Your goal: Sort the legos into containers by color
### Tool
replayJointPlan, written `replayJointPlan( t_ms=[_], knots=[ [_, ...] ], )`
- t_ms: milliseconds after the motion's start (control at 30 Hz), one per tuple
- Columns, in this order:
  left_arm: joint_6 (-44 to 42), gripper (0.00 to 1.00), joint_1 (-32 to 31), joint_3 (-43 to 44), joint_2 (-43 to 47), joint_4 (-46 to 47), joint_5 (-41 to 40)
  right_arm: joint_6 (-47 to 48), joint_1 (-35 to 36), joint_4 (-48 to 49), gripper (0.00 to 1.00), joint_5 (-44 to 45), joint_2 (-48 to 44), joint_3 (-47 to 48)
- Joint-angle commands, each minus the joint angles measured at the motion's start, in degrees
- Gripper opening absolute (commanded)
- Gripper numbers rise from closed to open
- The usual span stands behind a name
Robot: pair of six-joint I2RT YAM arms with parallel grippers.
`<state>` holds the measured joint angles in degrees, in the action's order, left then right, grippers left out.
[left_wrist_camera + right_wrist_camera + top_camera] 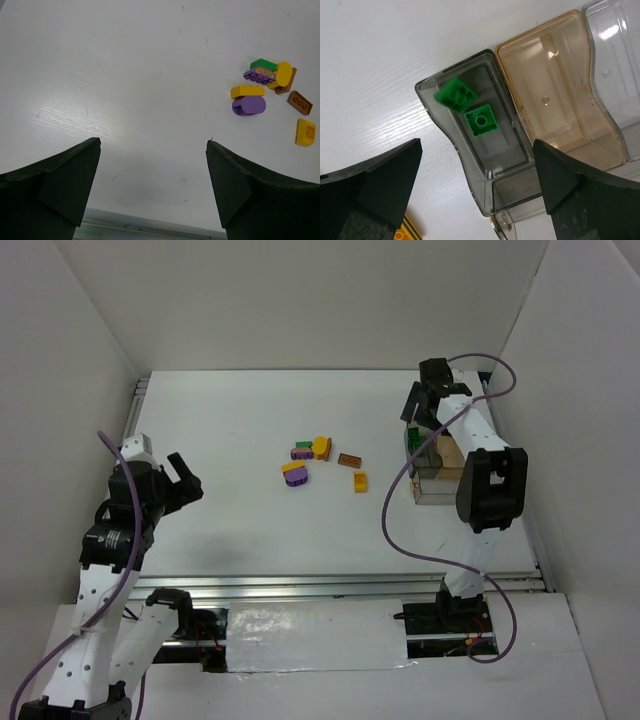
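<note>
Right gripper (pixel 476 144): jaws apart, above the smoky grey transparent plastic compartment (pixel 506 150) containing two green legos (pixel 481 121), one blurred. Left gripper (pixel 153 142): jaws apart. Loose purple, yellow, brown legos (pixel 296 476): on white bench (pixel 250 530), left of compartment. White walls (pixel 300 300) surround.

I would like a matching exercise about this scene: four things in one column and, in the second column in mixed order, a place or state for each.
Column A
1. smoky grey compartment
2. tan compartment
3. purple rounded brick
4. left gripper

Column B
a. open, above a bare part of the table
b. lying on the table, next to a yellow brick
c. has a green brick on its floor
d. has nothing in it

Pairs: 1-c, 2-d, 3-b, 4-a
</note>
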<state>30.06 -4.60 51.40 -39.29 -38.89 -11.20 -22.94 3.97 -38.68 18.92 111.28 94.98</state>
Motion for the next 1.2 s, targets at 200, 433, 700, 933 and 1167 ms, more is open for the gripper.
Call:
replayJointPlan(
  t_ms=[200,433,700,933,1167],
  knots=[
    [4.8,0.99,-1.8,5.4,-12.2,7.0,9.8,-4.0,6.2,10.1,0.99,-23.2,-24.2,-15.5],
    [3.3,0.99,-15.3,19.0,-35.4,8.1,1.3,-6.9,12.3,14.6,1.0,-33.6,-48.2,-30.6],
    [-3.2,0.95,-19.2,40.9,-68.8,7.3,-1.4,-6.3,12.6,10.9,1.0,-37.0,-60.5,-35.1],
    [-2.9,0.93,-21.1,59.7,-86.0,-1.3,-2.7,-4.9,13.2,8.7,1.0,-38.5,-64.8,-38.5],
    [-18.3,0.99,-22.3,52.6,-83.2,12.5,4.2,-4.4,13.3,11.0,1.0,-44.0,-65.6,-41.5]
  ],
)
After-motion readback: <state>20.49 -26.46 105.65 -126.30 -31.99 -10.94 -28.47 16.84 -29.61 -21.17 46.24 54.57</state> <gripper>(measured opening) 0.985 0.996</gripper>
